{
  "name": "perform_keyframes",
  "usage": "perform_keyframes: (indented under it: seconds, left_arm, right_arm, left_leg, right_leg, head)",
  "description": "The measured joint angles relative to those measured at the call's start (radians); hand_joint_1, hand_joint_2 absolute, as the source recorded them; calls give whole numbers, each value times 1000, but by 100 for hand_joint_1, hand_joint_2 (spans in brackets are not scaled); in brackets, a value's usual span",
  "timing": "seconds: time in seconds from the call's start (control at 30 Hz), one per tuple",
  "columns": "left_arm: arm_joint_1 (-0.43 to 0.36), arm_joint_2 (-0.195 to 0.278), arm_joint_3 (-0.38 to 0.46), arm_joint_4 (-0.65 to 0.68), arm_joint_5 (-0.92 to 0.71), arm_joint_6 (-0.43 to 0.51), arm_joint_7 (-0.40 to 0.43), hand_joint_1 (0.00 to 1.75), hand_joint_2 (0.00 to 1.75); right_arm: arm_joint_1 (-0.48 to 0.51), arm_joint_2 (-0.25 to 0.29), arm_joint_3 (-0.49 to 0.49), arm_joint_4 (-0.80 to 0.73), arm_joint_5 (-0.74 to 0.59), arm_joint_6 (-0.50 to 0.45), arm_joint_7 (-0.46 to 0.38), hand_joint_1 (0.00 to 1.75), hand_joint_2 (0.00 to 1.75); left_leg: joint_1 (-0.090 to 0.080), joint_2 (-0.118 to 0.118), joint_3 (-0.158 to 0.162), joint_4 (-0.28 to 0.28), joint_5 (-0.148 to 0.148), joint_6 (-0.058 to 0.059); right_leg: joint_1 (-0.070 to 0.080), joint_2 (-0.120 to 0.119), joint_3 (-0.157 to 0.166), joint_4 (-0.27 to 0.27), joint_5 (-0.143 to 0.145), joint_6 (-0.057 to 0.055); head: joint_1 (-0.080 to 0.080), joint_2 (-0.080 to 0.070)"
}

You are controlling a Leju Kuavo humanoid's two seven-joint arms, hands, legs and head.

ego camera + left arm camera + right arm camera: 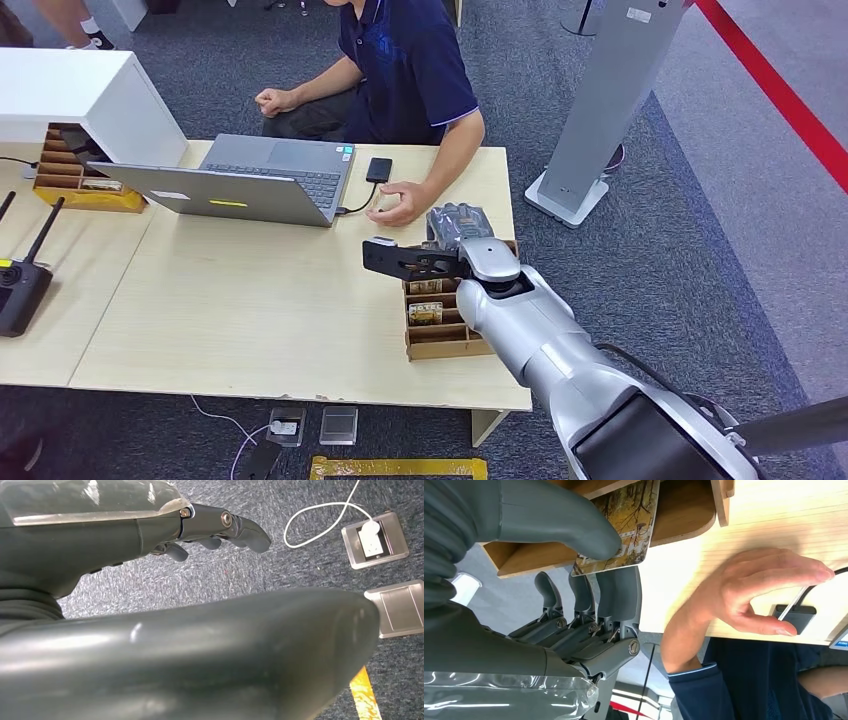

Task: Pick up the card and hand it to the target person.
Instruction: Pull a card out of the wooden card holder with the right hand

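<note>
Right hand (455,232) pinching a card (624,530) at the wooden rack (440,335), near the table's (250,310) right edge.

Table w/ pale wood top is carrying everything; a person (405,70) in a dark blue shirt is sitting at its far edge, one hand (398,203) resting on the top just beside the robot's hand. An open laptop (240,180) is sitting toward the far edge, a black box (379,169) cabled to it. Rack is standing at the right edge, cards in its slots. In the wrist view the right hand's thumb (574,522) is pressing the card's face, fingers (616,597) curling behind it; card is sticking out of a rack slot. Left hand (215,530) is hanging over the carpet w/ fingers loosely curled, holding nothing; can't tell if apart or closed.
</note>
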Motion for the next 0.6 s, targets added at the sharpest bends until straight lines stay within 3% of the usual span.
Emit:
perform_keyframes:
  seconds: [0.37, 0.6]
  left_arm:
    - [0, 0, 0, 0, 0, 1, 0, 0, 0]
    - [0, 0, 0, 0, 0, 1, -1, 0, 0]
  right_arm:
    - [0, 0, 0, 0, 3, -5, -7, 154, 175]
    - [-4, 0, 0, 1, 1, -42, -38, 151, 175]
  left_leg:
    - [0, 0, 0, 0, 0, 0]
    - [0, 0, 0, 0, 0, 0]
  right_leg:
    - [0, 0, 0, 0, 0, 0]
    - [0, 0, 0, 0, 0, 0]
  head:
    - [0, 0]
    - [-1, 0]
